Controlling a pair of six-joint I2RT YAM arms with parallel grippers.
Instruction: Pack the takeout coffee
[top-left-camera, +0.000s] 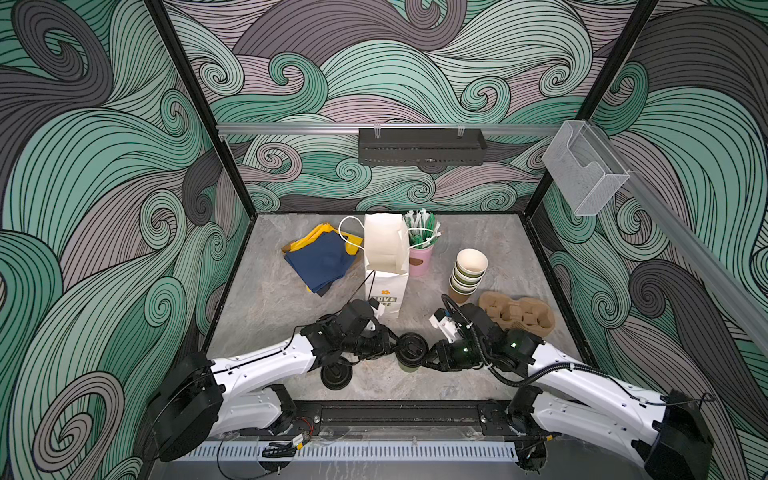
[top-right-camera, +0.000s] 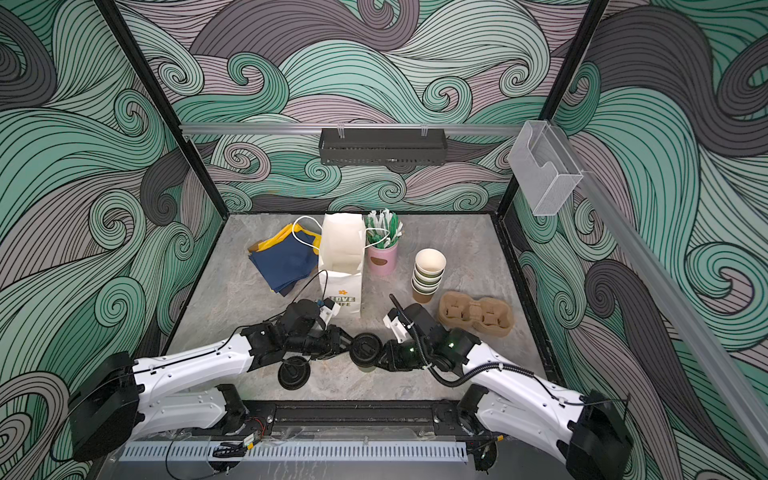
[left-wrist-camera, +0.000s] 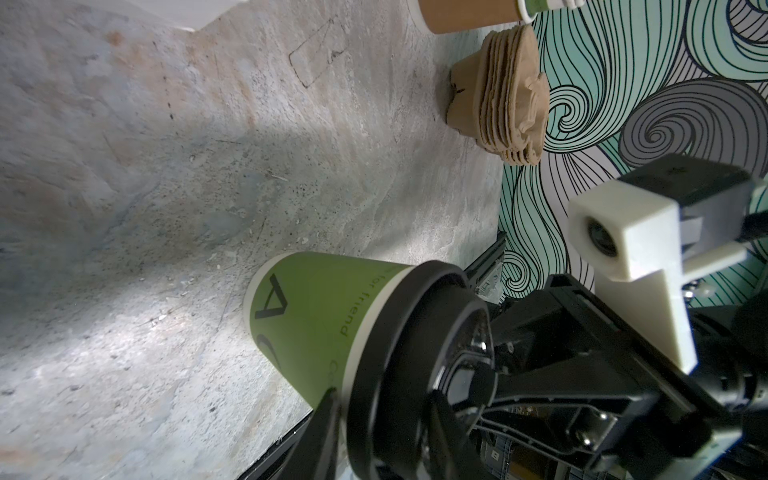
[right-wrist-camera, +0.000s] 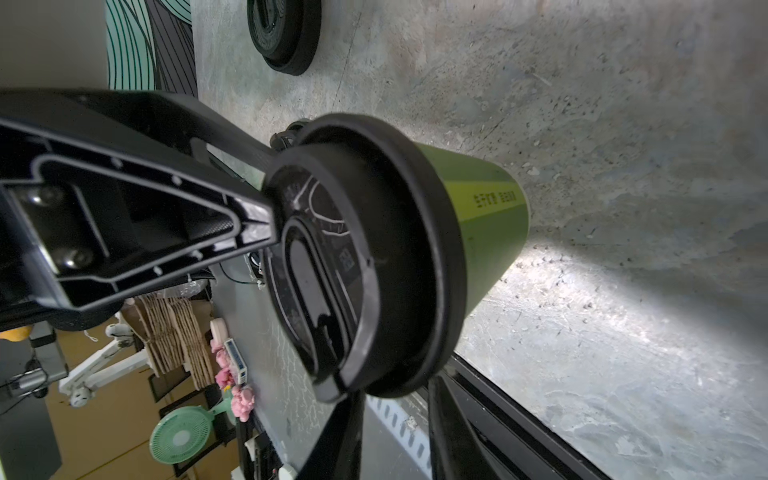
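Takeout coffee cup (top-left-camera: 405, 366), olive-green paper with dark print, stands upright on the tabletop (top-left-camera: 286, 303) at the front middle, directly between my two claws. A black sip lid (top-left-camera: 411, 345) sits on its mouth.

My left claw (top-left-camera: 395, 343) comes in from the left and is narrow. In the right wrist view one of its fingers (right-wrist-camera: 174, 216) lies with the tip on the top of the lid, and the raised edge of the lid is between its two fingers. My right claw (top-left-camera: 429, 358) comes in from the right and is narrow too, with the rim of the lid between its fingers. Both claws are at the same lid, at opposite sides. Whether the lid is pressed fully down, I cannot tell.

Near my left arm, closer to the front edge, lies a small stack of loose black lids (top-left-camera: 336, 374), apart from the cup. Behind stands a white paper bag (top-left-camera: 386, 253) with an open mouth. Beside it are blue and yellow napkins (top-left-camera: 322, 259) and a pink holder (top-left-camera: 419, 259) with stirrers. At the right are a stack of lidless cups (top-left-camera: 467, 274) and brown pulp cup carriers (top-left-camera: 517, 318).
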